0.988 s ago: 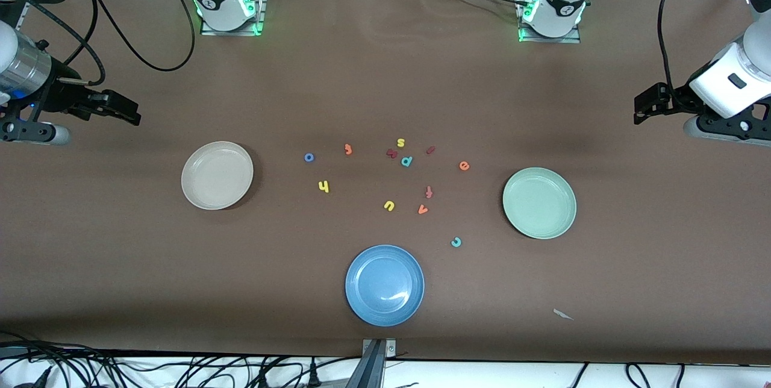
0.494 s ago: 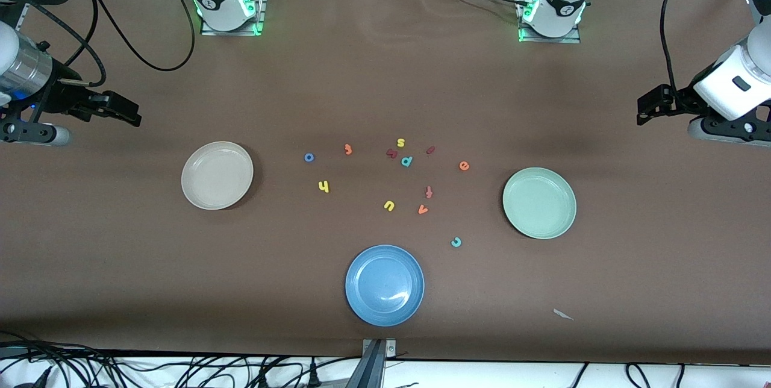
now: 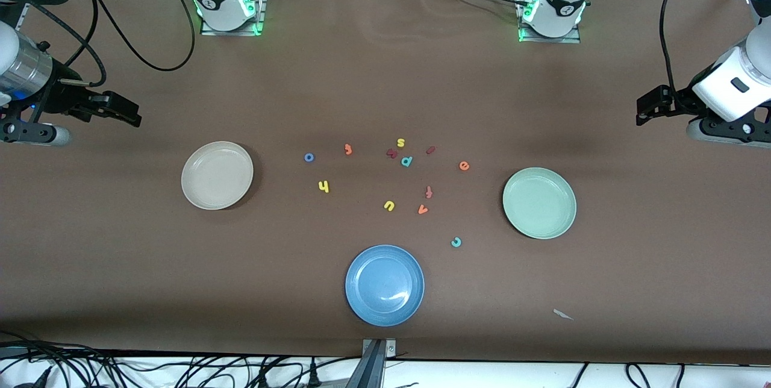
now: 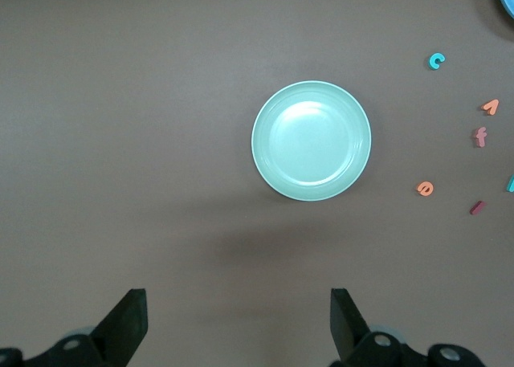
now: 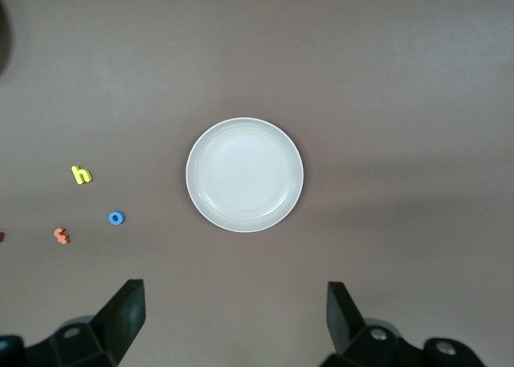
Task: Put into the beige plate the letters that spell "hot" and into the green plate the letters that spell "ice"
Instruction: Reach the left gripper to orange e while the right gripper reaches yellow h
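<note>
Both arms are parked up high at the ends of the counter [image 3: 385,75], nothing picked up so far. The left gripper [image 4: 238,323] hangs with its jaws spread wide and empty, over bare counter close to the green plate [image 3: 540,203]. The right gripper [image 5: 233,319] is the same deal, jaws spread and empty, over bare counter close to the beige plate [image 3: 217,175].

All the letters sit loose on the counter between the two plates, well apart from either gripper. Toward the right gripper's end: the blue "o" [image 3: 309,157], the yellow "h" [image 3: 324,186] and the orange "t" [image 3: 347,149]. Toward the left gripper's end: the orange "e" [image 3: 464,165], the maroon "i" [image 3: 430,149] and the teal "c" [image 3: 456,242], which lies near the blue plate [image 3: 384,285]. Both task plates have nothing in them.
</note>
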### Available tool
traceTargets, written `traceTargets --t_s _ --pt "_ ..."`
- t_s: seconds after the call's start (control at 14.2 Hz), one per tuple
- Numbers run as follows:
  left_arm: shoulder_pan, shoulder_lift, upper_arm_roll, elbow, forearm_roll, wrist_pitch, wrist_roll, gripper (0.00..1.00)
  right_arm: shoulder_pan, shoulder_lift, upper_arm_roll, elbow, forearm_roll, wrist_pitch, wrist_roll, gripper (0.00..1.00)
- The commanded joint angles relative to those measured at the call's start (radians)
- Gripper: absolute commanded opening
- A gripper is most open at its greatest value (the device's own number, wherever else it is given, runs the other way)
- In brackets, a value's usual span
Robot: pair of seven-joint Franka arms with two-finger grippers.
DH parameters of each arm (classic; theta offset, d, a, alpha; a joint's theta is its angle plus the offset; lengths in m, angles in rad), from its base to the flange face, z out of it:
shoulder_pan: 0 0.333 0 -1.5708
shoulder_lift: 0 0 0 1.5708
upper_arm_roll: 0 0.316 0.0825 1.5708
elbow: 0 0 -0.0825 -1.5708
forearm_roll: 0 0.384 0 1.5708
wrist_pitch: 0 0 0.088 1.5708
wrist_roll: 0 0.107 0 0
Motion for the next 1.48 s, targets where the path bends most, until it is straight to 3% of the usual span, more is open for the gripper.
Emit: traceTargets --t_s 0.0,0.35,0.71,0.92,1.2,1.41 --pt "-0.020 0.016 -0.011 0.006 -0.022 -0.005 0.020 1.00 0.002 -0.014 0.000 -0.013 0.002 0.007 -0.004 1.00" --pt "-0.133 0.111 -0.031 0.019 -0.044 0.024 0.143 1.00 0.003 -0.006 0.000 -0.011 0.002 0.009 -0.006 1.00" --pt "-0.279 0.250 -0.031 0.024 -0.078 0.187 0.151 1.00 0.020 0.026 0.001 -0.019 0.004 0.019 0.028 1.00" --pt "-0.327 0.333 -0.031 0.016 -0.078 0.276 0.152 1.00 0.043 0.020 0.003 -0.082 0.004 0.090 0.112 1.00" --pt "-0.378 0.433 -0.029 -0.005 -0.070 0.322 0.155 1.00 0.049 0.021 0.064 -0.138 0.004 0.128 0.187 1.00" --pt "-0.411 0.441 -0.031 -0.127 -0.073 0.456 0.128 1.00 0.049 0.027 0.112 -0.195 0.005 0.199 0.192 1.00"
